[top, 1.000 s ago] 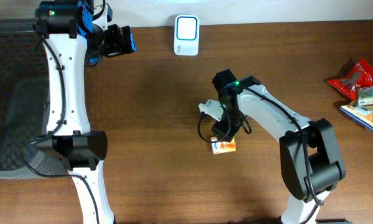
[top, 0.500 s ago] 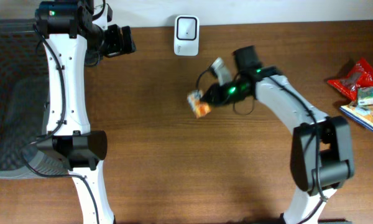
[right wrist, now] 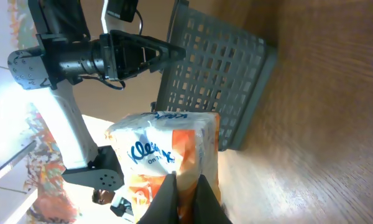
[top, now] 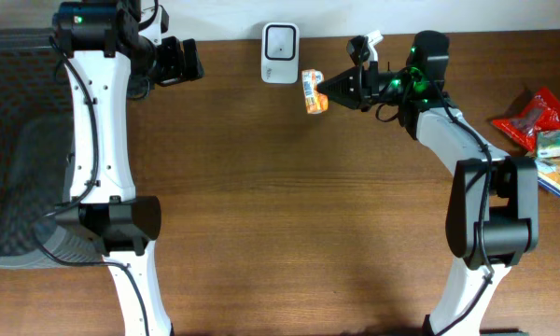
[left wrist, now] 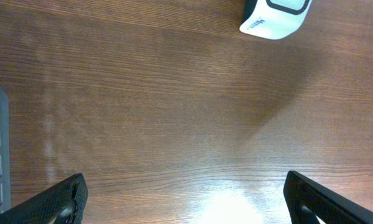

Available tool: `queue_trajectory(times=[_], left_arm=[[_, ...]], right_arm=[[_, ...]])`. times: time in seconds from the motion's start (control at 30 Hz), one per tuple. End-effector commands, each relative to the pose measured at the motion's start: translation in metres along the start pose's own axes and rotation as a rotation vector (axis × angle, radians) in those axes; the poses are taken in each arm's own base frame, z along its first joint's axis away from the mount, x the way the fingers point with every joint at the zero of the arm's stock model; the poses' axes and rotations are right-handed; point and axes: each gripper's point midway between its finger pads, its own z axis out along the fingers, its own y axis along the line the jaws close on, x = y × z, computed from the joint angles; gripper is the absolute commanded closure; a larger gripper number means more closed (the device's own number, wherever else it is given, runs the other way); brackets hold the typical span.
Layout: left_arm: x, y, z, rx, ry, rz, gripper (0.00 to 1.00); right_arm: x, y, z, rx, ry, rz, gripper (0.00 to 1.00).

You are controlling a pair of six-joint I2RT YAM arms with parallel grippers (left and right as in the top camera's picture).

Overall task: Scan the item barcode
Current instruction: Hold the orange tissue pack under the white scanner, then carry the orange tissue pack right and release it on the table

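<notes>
My right gripper (top: 329,91) is shut on an orange and white Kleenex tissue pack (top: 313,91), held above the table just right of the white scanner (top: 280,40) at the back edge. In the right wrist view the pack (right wrist: 168,149) fills the lower middle, pinched between the gripper (right wrist: 186,193) fingers. No barcode shows on the side of the pack facing that view. My left gripper (top: 182,61) hangs open at the back left with nothing in it. In the left wrist view its gripper (left wrist: 186,199) stands wide over bare wood, with the scanner (left wrist: 275,15) at the top right.
A grey mesh basket (top: 19,177) stands on the table's left side, and it shows in the right wrist view as a grid-walled basket (right wrist: 217,81). Several snack packets (top: 541,126) lie at the right edge.
The right gripper closed on the tissue pack at mid-table, lifted it and carried it back to beside the scanner. The left arm has not moved.
</notes>
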Motion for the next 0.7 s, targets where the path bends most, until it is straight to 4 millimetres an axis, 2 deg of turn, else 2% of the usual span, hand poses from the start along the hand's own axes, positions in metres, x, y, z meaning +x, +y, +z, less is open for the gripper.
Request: queue_trajectory(times=[0.0, 0.07, 0.1, 0.13, 0.2, 0.23, 0.27, 0.3, 0.37, 0.43, 0.53, 0.57, 0.67], left_arm=[[-0.001, 0.0, -0.004, 0.001, -0.013, -0.006, 0.01], [-0.002, 0.0, -0.005, 0.002, -0.013, -0.005, 0.01], [-0.001, 0.0, -0.004, 0.001, -0.013, -0.006, 0.01], [-0.002, 0.0, -0.005, 0.002, -0.013, -0.005, 0.01], [-0.002, 0.0, -0.005, 0.001, -0.013, -0.005, 0.01], [-0.002, 0.0, -0.005, 0.001, -0.013, -0.005, 0.01], [-0.001, 0.0, -0.004, 0.001, -0.013, -0.006, 0.01], [-0.001, 0.0, -0.004, 0.001, -0.013, -0.006, 0.01], [-0.001, 0.0, -0.004, 0.001, -0.013, -0.006, 0.01], [-0.002, 0.0, -0.005, 0.002, -0.013, -0.005, 0.01], [-0.002, 0.0, -0.005, 0.002, -0.013, -0.005, 0.01], [-0.001, 0.0, -0.005, 0.001, -0.013, -0.006, 0.01], [-0.001, 0.0, -0.004, 0.001, -0.013, -0.006, 0.01]], right_arm=[[-0.008, -0.003, 0.015, 0.025, -0.043, 0.032, 0.96], [-0.042, 0.004, 0.024, 0.07, -0.199, -0.049, 0.96], [-0.065, 0.004, 0.021, 0.114, -0.314, -0.069, 0.96], [-0.085, -0.006, 0.013, 0.195, -0.418, -0.075, 0.96], [-0.115, -0.043, -0.011, 0.578, -0.577, -0.092, 0.96], [-0.126, -0.048, -0.033, 0.838, -0.646, -0.133, 0.96], [-0.136, -0.039, -0.052, 1.048, -0.699, -0.227, 0.96], [-0.146, -0.027, -0.063, 1.184, -0.735, -0.33, 0.96], [-0.161, -0.001, -0.073, 1.415, -0.775, -0.567, 0.96], [-0.175, -0.012, -0.043, 1.535, -0.669, -0.84, 0.96], [-0.18, -0.052, 0.007, 1.736, -0.376, -1.248, 0.95], [-0.177, -0.077, 0.032, 1.759, -0.254, -1.38, 0.94], [-0.169, -0.112, 0.05, 1.74, -0.175, -1.417, 0.92]])
